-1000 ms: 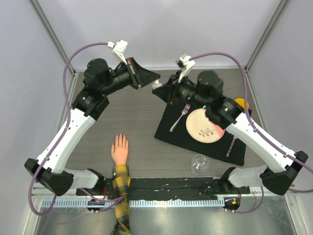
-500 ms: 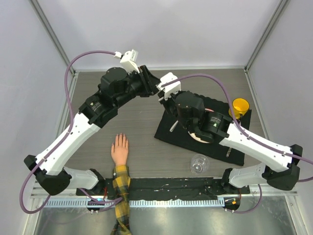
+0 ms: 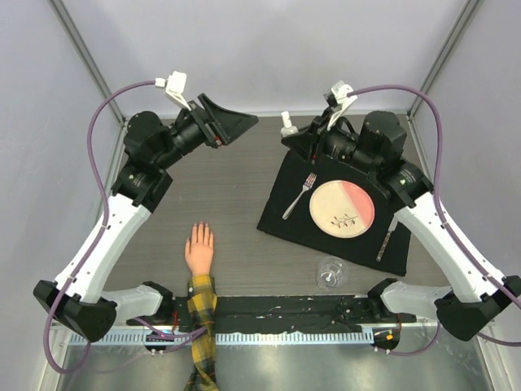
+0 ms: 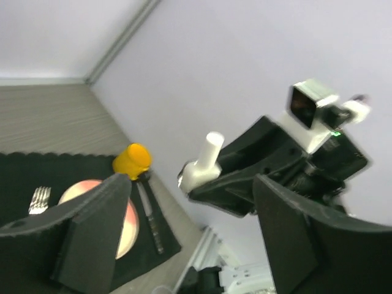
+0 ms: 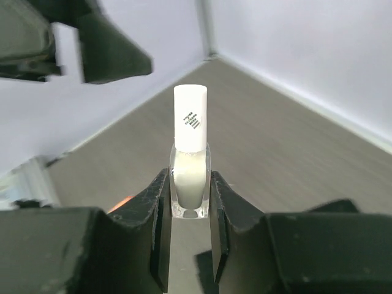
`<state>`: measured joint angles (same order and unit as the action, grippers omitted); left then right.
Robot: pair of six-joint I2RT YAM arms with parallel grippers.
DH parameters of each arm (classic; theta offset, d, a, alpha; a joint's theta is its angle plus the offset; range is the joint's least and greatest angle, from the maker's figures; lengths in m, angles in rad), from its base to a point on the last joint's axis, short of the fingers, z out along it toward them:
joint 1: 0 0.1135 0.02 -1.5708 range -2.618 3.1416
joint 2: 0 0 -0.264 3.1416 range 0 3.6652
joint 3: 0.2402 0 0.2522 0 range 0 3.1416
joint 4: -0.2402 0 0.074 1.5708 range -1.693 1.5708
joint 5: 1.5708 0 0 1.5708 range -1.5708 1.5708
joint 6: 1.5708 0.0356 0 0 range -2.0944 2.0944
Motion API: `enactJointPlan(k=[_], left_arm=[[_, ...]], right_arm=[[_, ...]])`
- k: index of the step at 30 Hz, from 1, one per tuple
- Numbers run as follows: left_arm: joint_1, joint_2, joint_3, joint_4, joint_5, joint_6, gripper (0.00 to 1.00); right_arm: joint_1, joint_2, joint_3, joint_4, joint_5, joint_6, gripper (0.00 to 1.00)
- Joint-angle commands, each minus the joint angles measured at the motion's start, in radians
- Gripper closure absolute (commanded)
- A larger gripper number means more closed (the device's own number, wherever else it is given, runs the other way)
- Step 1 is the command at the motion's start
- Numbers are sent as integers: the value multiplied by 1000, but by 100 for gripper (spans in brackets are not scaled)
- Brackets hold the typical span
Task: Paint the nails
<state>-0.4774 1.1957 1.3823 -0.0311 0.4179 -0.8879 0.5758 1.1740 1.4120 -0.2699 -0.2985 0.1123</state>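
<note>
The fake hand [image 3: 199,248] lies palm down near the table's front, its plaid sleeve [image 3: 202,318] running off the near edge. The nails [image 3: 199,227] are tiny pale tips, barely resolved. High over the table's back left, my left gripper [image 3: 240,126] stands open and empty, facing the other arm; its dark fingers [image 4: 92,226] frame the left wrist view. My right gripper [image 3: 295,140] is shut on a small clear nail polish bottle [image 5: 190,171] of milky liquid with a white cap, held upright. The bottle [image 4: 202,164] also shows between the left fingers, at a distance.
A black placemat [image 3: 285,224] at the right holds a pink-and-cream plate [image 3: 343,206], a fork [image 3: 299,195] and a knife [image 3: 386,239]. A clear glass [image 3: 330,272] stands at its front edge. A yellow cup [image 4: 131,160] sits at the mat's far corner.
The arms met over the table's middle half a second ago. The left gripper has since opened and drawn back left; the right arm has swung back right, still gripping the bottle.
</note>
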Motion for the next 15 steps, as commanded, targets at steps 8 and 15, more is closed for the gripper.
enactJointPlan(k=[8,15], left_arm=[[42,159,20,553,436,-355,51],[11,188,47,606,502,-365,48]], right_arm=[[-108,30,-127,560,-596,584,100],[-108,59,-111,537,-605,590,100]])
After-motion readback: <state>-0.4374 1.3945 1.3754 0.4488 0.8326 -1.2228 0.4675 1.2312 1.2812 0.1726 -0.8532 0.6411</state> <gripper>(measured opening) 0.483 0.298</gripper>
